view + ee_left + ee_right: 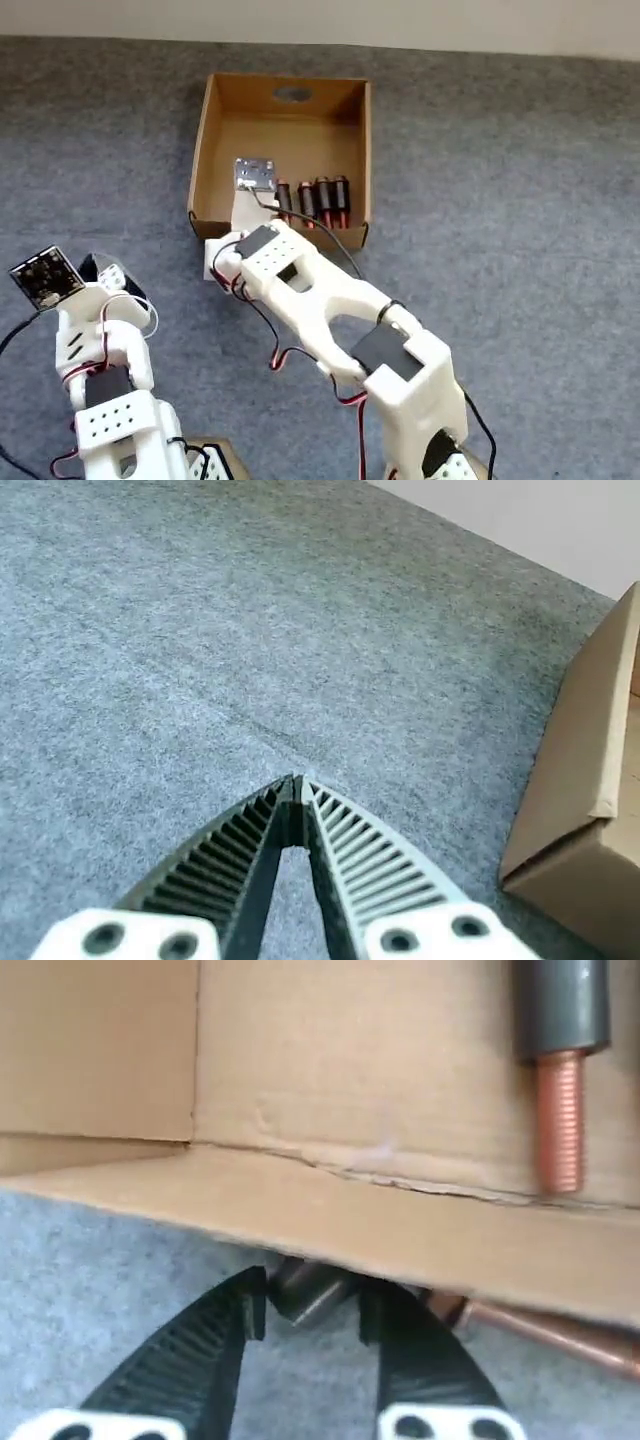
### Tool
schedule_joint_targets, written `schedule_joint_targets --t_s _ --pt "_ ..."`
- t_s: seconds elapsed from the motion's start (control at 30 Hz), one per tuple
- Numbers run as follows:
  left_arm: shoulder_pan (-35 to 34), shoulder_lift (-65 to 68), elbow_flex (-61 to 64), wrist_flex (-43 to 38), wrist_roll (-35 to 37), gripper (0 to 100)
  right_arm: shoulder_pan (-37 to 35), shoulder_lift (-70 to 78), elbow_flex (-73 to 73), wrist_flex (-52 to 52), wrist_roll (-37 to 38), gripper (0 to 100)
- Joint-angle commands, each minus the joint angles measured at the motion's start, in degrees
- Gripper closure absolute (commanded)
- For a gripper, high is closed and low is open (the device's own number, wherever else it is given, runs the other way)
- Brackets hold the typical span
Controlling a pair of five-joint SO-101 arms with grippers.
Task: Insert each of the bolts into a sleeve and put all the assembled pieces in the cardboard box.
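Right gripper (312,1305) is closing on a sleeved bolt (300,1288), just outside the box (400,1222), partly under its rim. The piece should be lifted clear of that rim before release. Left gripper (297,810) is shut and empty above the grey felt counter (200,630).

Sleeved bolt (300,1285) between right gripper's jaws mostly hidden behind cardboard box (400,1225) wall; boxed piece (560,1050) cut off at view's edge.

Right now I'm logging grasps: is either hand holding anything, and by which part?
The right hand holds nothing yet but is closing on an assembled piece at its dark sleeve, beside the box wall; the left hand is shut, empty.
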Motion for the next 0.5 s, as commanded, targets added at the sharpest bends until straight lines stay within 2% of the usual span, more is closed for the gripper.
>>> schedule_joint_targets --t_s 0.0,0.33,0.47 --pt "-0.3 -0.7 -0.1 -0.9 0.4 98 1.7 0.3 -1.4 -0.7 0.0 99.8" --pt "-0.3 -0.7 -0.1 -0.8 0.4 98 1.5 -2.3 0.4 8.5 -0.2 99.3" --pt "0.0 -0.7 -0.1 -0.9 0.4 98 1.5 -8.7 8.7 9.2 0.1 99.3"
